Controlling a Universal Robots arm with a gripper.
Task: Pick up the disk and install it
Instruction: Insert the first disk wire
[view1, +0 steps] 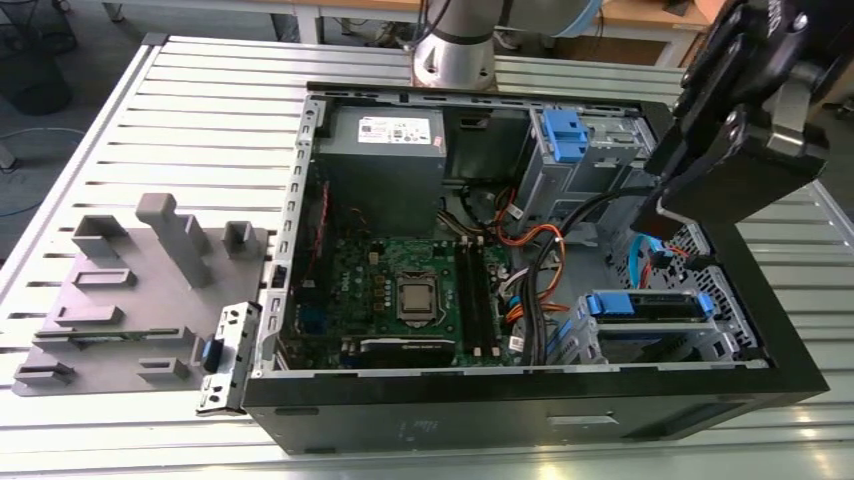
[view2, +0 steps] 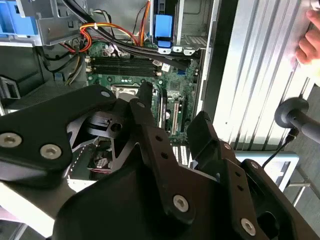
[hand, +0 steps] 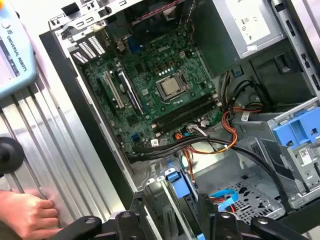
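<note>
Disk (view1: 647, 305): seated on edge in the drive bay at the near corner of the open case (view1: 534, 395), on the exterior view's right, its blue bracket facing up. A second blue bracket (view1: 563, 135) sits in the far bay on the same side. Between the two bays runs a bundle of orange and black cables (view1: 534, 250), with a blue cable just beside the disk's bay.

Gripper (view1: 663, 205): hangs above the case on the exterior view's right, well apart from the disk. In the second wrist view its fingers (view2: 152, 135) stand part open and hold nothing.

Left of the bays lie the motherboard (view1: 400, 290) and, farther back, a grey box (view1: 380, 150).

A grey fixture (view1: 134, 300) rests on the slatted table (view1: 200, 110) at the left. In the first wrist view a person's hand (hand: 25, 215) rests on the table beside the case.
</note>
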